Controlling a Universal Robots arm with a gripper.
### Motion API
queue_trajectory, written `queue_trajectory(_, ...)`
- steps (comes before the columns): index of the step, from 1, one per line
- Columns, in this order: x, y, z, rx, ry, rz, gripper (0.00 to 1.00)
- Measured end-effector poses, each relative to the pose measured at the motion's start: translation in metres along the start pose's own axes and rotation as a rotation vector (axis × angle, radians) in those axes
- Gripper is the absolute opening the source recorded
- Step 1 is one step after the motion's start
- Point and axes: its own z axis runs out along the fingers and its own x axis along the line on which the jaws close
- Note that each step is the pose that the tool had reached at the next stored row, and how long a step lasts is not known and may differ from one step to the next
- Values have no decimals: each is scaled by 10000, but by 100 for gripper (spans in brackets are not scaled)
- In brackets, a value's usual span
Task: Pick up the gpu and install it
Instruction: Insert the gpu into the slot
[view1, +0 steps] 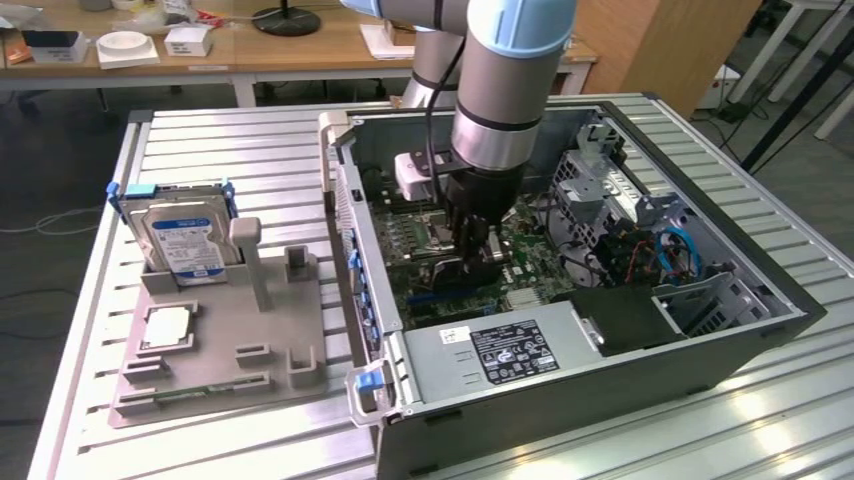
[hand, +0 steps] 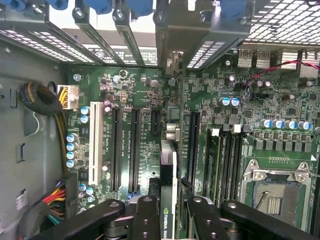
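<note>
The gpu (hand: 168, 167) is a slim black card seen edge-on with a green logo on its edge, and my gripper (hand: 169, 202) is shut on it, a black finger on each side. It hangs over the green motherboard (hand: 150, 90), between two long black expansion slots (hand: 134, 150). I cannot tell whether its edge touches the board. In the exterior view my gripper (view1: 475, 240) reaches straight down inside the open computer case (view1: 767, 300), with the dark gpu (view1: 461, 268) just under the fingers above the motherboard (view1: 407, 240).
A power supply (view1: 501, 350) fills the case's near corner, with cables and drive cages (view1: 641, 250) on the exterior view's right. Left of the case, a grey fixture (view1: 214, 385) carries a silver hard drive (view1: 184, 245), a processor chip (view1: 167, 328) and a green memory stick (view1: 200, 394). An empty CPU socket (hand: 272, 197) lies beside the memory slots.
</note>
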Motion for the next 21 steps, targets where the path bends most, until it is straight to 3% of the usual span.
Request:
queue_trajectory(17, -43, 21, 9, 17, 15, -2, 26)
queue_trajectory(21, -44, 22, 28, 86, 16, 1, 26)
